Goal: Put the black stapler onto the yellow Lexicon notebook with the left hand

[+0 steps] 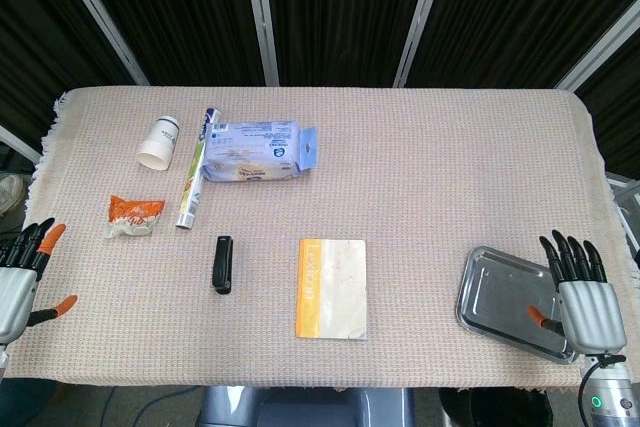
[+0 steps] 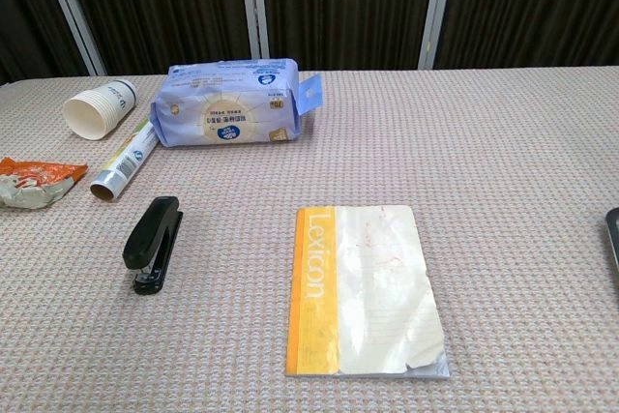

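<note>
The black stapler (image 1: 222,263) (image 2: 153,243) lies flat on the woven tablecloth, left of the yellow Lexicon notebook (image 1: 332,288) (image 2: 363,287), with a bare gap between them. My left hand (image 1: 22,275) hangs at the table's left edge, well left of the stapler, fingers spread and holding nothing. At the right front corner my right hand (image 1: 583,296) sits with fingers apart, over the edge of a metal tray. Neither hand shows in the chest view.
A metal tray (image 1: 500,297) lies at the front right. At the back left are a tipped white paper cup (image 1: 160,141) (image 2: 99,108), a tube (image 1: 197,168) (image 2: 126,161), a blue tissue pack (image 1: 258,151) (image 2: 232,102) and an orange snack wrapper (image 1: 133,215) (image 2: 34,182).
</note>
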Robot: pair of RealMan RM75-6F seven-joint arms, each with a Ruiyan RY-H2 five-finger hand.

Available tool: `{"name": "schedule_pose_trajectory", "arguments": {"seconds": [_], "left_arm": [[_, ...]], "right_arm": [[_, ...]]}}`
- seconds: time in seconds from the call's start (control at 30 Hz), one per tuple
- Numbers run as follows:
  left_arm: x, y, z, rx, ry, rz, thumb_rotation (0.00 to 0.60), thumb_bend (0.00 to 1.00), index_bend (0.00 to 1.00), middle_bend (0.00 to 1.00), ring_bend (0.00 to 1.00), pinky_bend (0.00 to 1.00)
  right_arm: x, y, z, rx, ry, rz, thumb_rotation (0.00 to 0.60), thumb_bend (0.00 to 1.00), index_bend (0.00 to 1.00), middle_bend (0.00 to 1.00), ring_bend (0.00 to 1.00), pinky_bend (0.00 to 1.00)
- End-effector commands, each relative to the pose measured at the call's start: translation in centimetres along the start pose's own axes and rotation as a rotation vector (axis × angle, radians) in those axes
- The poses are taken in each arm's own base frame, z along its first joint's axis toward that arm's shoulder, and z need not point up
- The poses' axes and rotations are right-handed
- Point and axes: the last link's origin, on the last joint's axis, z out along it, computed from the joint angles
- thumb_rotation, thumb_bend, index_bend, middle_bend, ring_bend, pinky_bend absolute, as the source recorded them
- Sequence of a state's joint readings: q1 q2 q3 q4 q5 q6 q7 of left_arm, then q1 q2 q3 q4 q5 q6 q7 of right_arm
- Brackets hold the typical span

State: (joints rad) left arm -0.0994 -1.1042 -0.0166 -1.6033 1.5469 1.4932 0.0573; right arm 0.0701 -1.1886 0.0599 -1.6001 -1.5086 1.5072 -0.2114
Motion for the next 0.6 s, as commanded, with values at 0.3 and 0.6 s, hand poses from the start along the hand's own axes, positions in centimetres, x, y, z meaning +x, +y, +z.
{"name": "schedule_pose_trajectory", "arguments": {"seconds": [0.3,0.6], "left_arm": [[-1.9,0.9,2.7,-0.104,-0.067,0.033,0.600,0.09,0.00,0.00,0.00,0.16],[-3.6,3.8,8.2,-0.366,-0.084,0.014,0.600,0.09,0.00,0.04,0.06,0.18]], "right_arm": [[0.0,-0.1,0.4,-0.008,0.029,-0.009,0.600,0.00,0.00,0.00,0.00,0.00],[-0.3,0.3,0.6,-0.017,0.012,-0.019,0.600,0.00,0.00,0.00,0.00,0.00]]}}
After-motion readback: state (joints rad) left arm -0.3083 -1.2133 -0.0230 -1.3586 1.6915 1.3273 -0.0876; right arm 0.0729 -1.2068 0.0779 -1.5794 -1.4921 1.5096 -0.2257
